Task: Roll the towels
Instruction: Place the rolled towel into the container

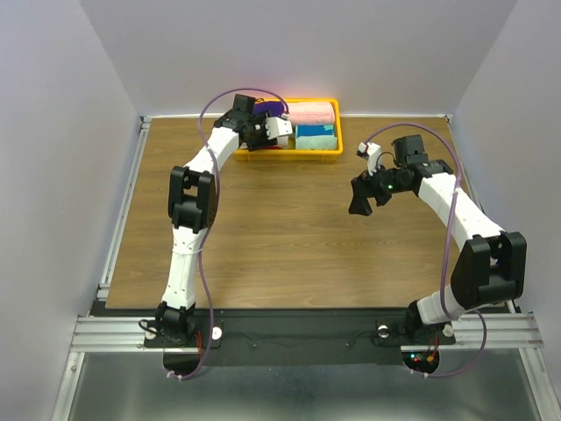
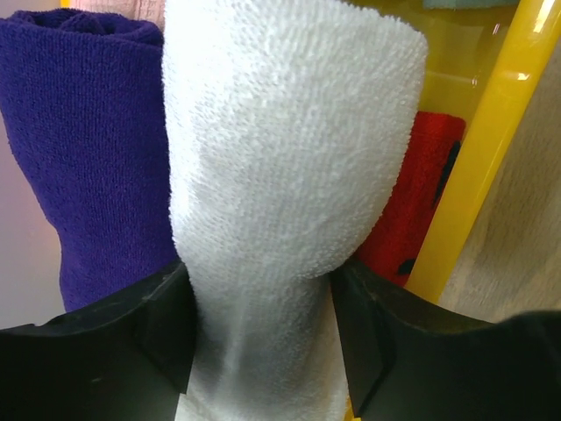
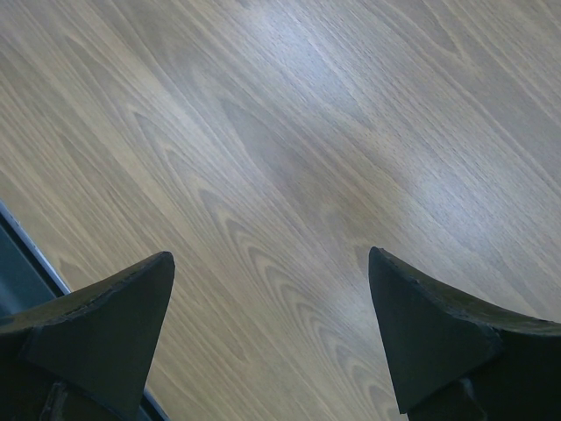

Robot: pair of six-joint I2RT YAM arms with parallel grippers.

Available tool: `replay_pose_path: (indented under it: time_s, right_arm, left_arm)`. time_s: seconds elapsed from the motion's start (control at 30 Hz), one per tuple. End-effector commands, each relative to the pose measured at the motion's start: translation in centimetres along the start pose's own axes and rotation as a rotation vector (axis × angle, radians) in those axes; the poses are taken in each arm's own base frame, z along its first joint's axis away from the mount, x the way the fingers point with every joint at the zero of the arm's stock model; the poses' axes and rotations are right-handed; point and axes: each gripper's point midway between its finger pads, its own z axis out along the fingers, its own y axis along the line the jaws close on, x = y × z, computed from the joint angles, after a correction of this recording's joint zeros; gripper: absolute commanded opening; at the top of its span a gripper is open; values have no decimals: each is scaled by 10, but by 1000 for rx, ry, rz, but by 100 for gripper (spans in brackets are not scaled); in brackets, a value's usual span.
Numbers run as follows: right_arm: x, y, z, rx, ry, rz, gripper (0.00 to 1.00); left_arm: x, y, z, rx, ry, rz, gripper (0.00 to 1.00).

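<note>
A: "Wrist view: left gripper (image 2: pixel 259 294) pinched the white towel (image 2: pixel 289 175), right against the purple towel (image 2: pixel 79 149) in the yellow bin (image 2: pixel 491 149)."

B: "Overhead, that bin sat at the desk's (image 1: pixel 289 254) far edge; right gripper (image 3: pixel 272 289) hung wide open above woodgrain, pale walls (image 1: pixel 298 53) around."

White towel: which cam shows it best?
Left wrist. The white towel fills the frame, rolled and pinched between the fingers, with the purple towel beside it inside the yellow bin. Top external: the left arm over the bin hides most of it. Right wrist: only the table, no towel.
</note>
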Motion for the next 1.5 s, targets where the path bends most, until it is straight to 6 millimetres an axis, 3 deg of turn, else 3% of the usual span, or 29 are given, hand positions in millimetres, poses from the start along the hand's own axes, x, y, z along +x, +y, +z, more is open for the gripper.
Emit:
replay_pose_path:
  time_s: [0.0, 0.17, 0.23, 0.37, 0.4, 0.6, 0.73, 0.83, 0.93, 1.0, 1.23, 1.3, 1.37, 1.4, 1.43, 1.47]
  right_arm:
    - [-18, 2, -7, -7, -60, -32, 96]
    - [-17, 5, -8, -13, -63, -33, 97]
    - [-17, 5, -9, -12, -64, -29, 97]
    - [-18, 6, -8, -21, -67, -31, 97]
    - [-18, 7, -8, -23, -68, -28, 97]
    - [-21, 8, -10, -25, -76, -33, 97]
    - [-24, 8, -13, -15, -84, -39, 100]
    - [-31, 9, -16, -14, -98, -41, 100]
    - [-38, 10, -20, -12, -115, -42, 100]
    - [-45, 11, -24, -9, -130, -35, 100]
    - [-68, 11, -41, -1, -191, 45, 100]
    - [-72, 6, -48, 7, -212, 98, 100]
    - [-78, -1, -58, 15, -236, 146, 100]
    - [-79, -2, -60, 7, -245, 191, 100]
    - [-79, -3, -63, -4, -254, 218, 100]
    - [-77, -4, -62, -7, -248, 250, 100]
  left_arm:
    - [-9, -3, -24, 24, 12, -22, 69]
    - [-17, 2, -36, 7, 2, -23, 74]
    - [-22, 7, -44, -6, -6, -22, 83]
    - [-31, 16, -55, -32, -16, -9, 85]
    - [-32, 19, -57, -39, -15, -8, 99]
    - [-44, 36, -72, -85, -30, 3, 99]
    - [-64, 43, -93, -94, -59, 21, 99]
    - [-85, 40, -120, -82, -83, 44, 99]
    - [-90, 26, -136, -44, -79, 39, 99]
    - [-99, 26, -160, -45, -97, 11, 99]
    - [-128, 30, -233, -129, -154, -391, 99]
    - [-132, 18, -256, -114, -188, -549, 99]
    - [-116, -6, -257, -68, -166, -658, 99]
    - [-119, 1, -282, -129, -214, -683, 99]
    - [-102, -23, -272, -96, -177, -770, 99]
    - [-108, -18, -296, -164, -227, -762, 99]
